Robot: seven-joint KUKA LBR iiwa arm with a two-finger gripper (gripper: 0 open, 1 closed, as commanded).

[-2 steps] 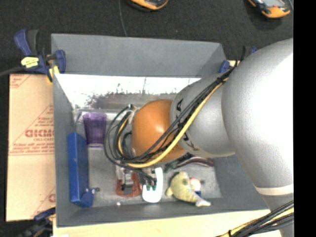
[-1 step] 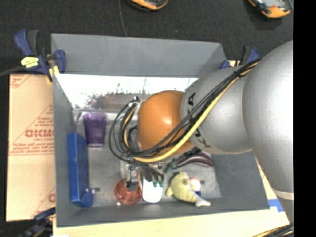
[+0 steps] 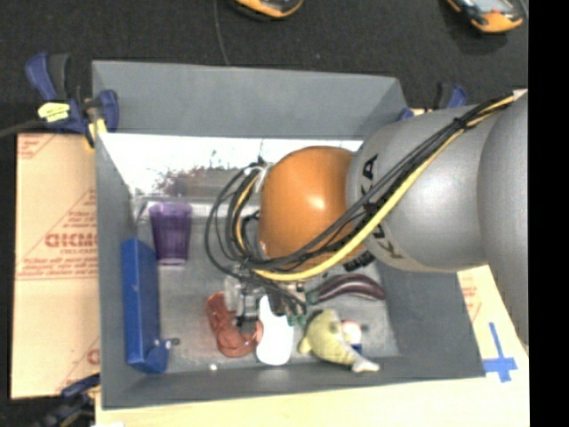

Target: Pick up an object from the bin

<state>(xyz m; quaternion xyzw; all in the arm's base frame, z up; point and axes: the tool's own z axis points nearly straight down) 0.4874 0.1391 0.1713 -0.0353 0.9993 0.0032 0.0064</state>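
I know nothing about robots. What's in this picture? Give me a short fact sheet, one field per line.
Machine: one arm reaching into the bin from the right
Container: grey metal bin
Claw: low in the bin, near the wall at the view's bottom
Nearest things: reddish-brown lump, white piece
Also inside: purple cup, blue bar, yellowish soft toy
Holding something: cannot tell

Arm in from right; orange wrist cover [image 3: 302, 203] and cables over middle of bin [image 3: 249, 96]. Claw [image 3: 246, 311] low, toward view's lower wall, over reddish-brown lump [image 3: 224, 329]. White rounded piece [image 3: 274, 343] just beside lump, yellow-green plush toy [image 3: 331, 341] right of it. Purple cup [image 3: 169, 231] upper left. Blue bar [image 3: 140, 302] along left wall. Dark curved strips [image 3: 356, 287] partly under arm.
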